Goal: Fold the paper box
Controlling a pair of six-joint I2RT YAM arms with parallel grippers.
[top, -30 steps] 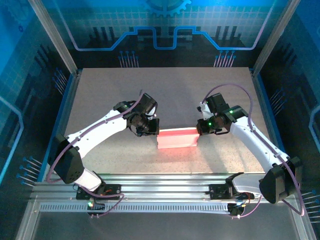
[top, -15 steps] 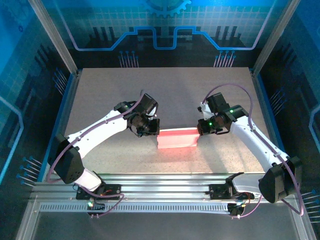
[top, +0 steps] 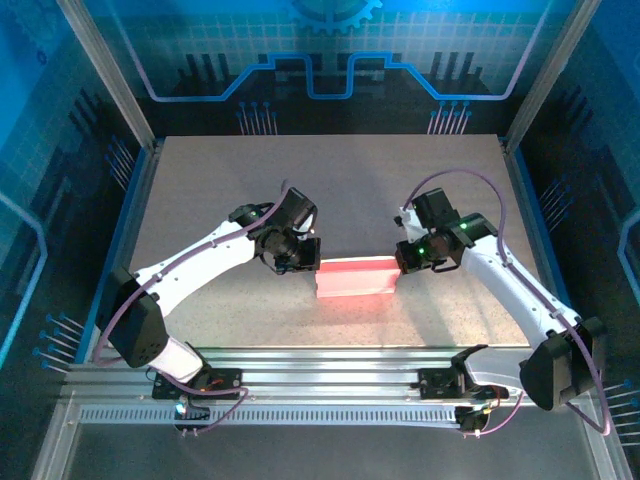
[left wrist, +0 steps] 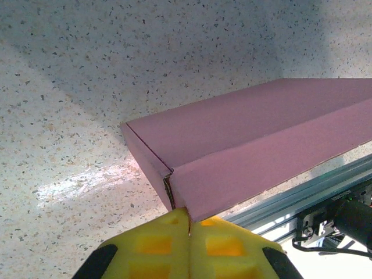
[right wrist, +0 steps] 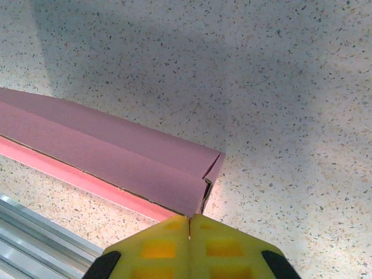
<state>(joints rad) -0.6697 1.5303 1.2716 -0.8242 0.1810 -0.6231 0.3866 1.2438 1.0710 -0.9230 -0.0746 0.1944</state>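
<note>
The paper box (top: 355,277) is held up above the table as a long, shallow pink shape with its walls folded up. My left gripper (top: 308,262) is at its left end and my right gripper (top: 400,262) at its right end. In the left wrist view the yellow fingers are shut, and the left gripper (left wrist: 189,216) touches the near corner seam of the paper box (left wrist: 261,133). In the right wrist view the right gripper (right wrist: 190,220) is shut too, tips against the corner of the paper box (right wrist: 104,151), where a slit gapes between the end flap and the front wall.
The speckled table (top: 330,190) stretches behind the box. An aluminium rail (top: 330,365) runs along the near edge, close in front of the box. Frame posts and blue panels wall in the sides and back.
</note>
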